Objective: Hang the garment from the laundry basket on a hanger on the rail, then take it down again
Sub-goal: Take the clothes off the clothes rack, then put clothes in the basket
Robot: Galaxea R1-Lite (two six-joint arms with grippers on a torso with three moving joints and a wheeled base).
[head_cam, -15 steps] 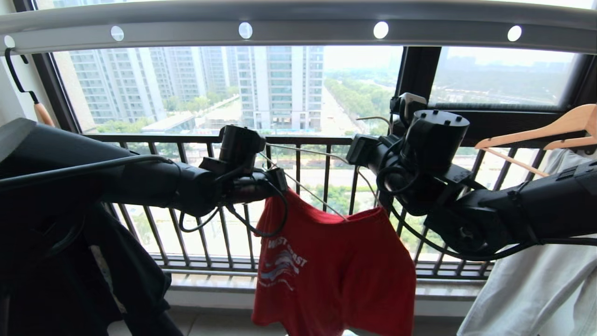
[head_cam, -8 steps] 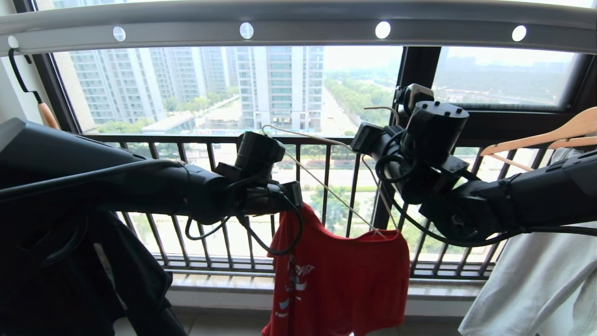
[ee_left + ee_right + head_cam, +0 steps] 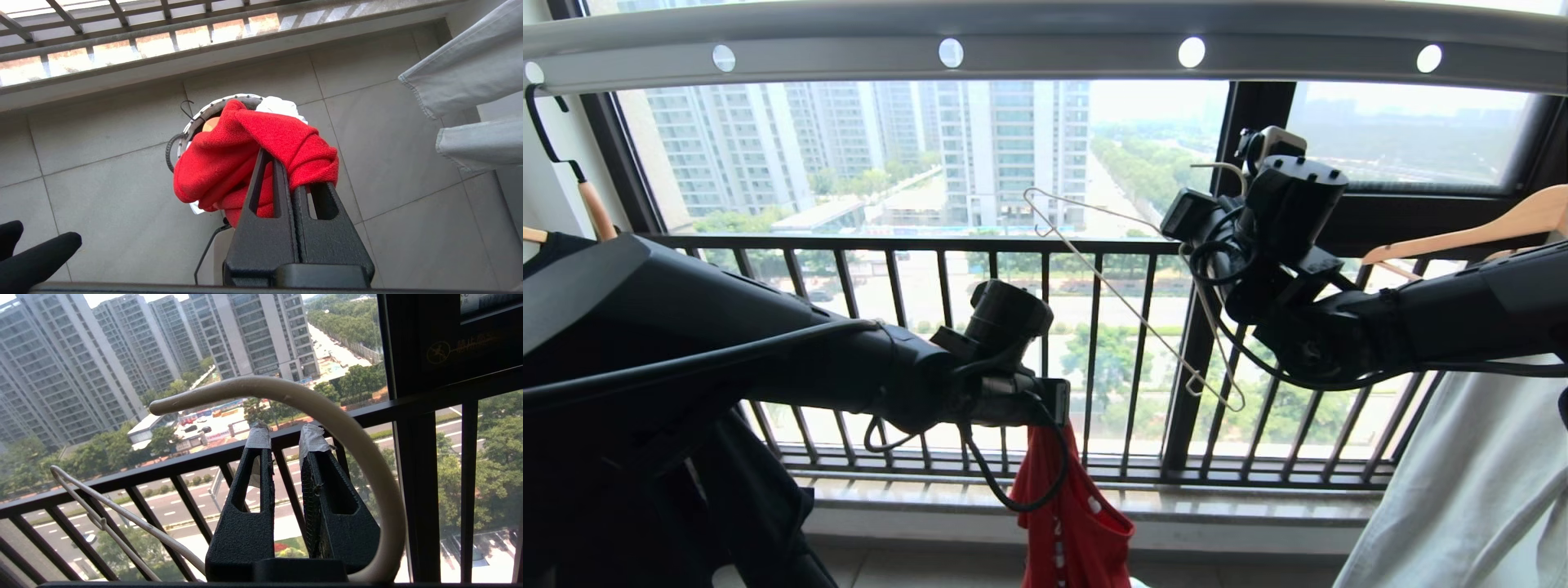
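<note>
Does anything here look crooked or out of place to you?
Yes. The thin white wire hanger, held by the right gripper, hangs bare and steeply tilted instead of level. The red T-shirt dangles bunched from the left gripper's shut jaws, above the round white-rimmed basket.
</note>
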